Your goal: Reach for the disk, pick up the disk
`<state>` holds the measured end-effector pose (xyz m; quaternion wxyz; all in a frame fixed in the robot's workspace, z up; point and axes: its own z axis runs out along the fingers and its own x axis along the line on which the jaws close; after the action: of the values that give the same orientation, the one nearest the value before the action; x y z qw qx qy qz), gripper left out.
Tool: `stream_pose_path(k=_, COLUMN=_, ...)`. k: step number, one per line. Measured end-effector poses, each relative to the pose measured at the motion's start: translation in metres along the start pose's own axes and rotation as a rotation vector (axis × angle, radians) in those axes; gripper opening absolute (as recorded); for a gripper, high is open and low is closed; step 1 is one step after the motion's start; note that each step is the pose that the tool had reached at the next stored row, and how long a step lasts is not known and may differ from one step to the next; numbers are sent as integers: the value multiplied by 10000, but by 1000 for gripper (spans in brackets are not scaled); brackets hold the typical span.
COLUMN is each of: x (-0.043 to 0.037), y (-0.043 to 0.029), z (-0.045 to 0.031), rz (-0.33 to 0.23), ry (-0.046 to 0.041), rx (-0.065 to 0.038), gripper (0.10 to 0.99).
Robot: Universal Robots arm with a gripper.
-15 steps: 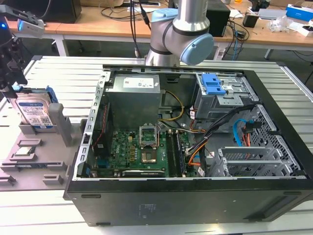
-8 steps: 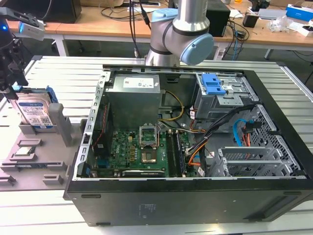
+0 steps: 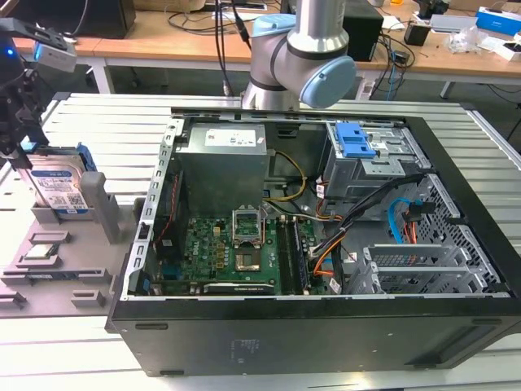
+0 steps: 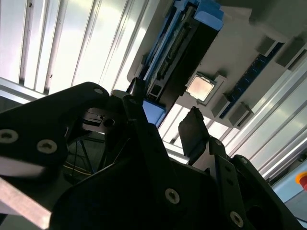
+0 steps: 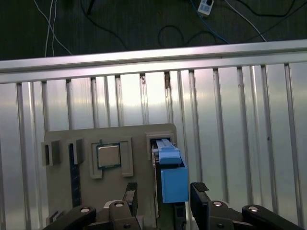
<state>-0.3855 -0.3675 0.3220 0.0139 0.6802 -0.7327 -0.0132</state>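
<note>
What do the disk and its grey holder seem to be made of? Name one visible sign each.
Disk: body seemingly metal, with a dull silvery sheen; its blue bracket looks like smooth moulded plastic. Holder: probably plastic, uniformly matte grey with no glint.

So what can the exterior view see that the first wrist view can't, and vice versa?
Exterior view: the open computer case with its green motherboard, and the arm's gray-and-blue joint beyond it. First wrist view: the cable-strewn dark floor past the table edge, and the open gripper with one finger on each side of the disk. Shared: the disk standing on edge in the gray holder, the processor chip beside it.
</note>
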Motion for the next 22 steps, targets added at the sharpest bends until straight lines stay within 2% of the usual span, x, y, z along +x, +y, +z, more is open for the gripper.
stream_pose_path(k=5, x=-61, y=7, z=38, rz=-118, ry=2, rx=2, gripper=561)
stream_pose_path(k=8, x=-65, y=29, z=78, rz=-404, ry=0, rx=1, gripper=561)
stream_pose_path(k=11, x=-72, y=37, z=126, rz=-415, ry=1, rx=2, gripper=561)
stream_pose_path(k=22, x=-73, y=35, z=218, rz=-414, ry=1, rx=1, gripper=561)
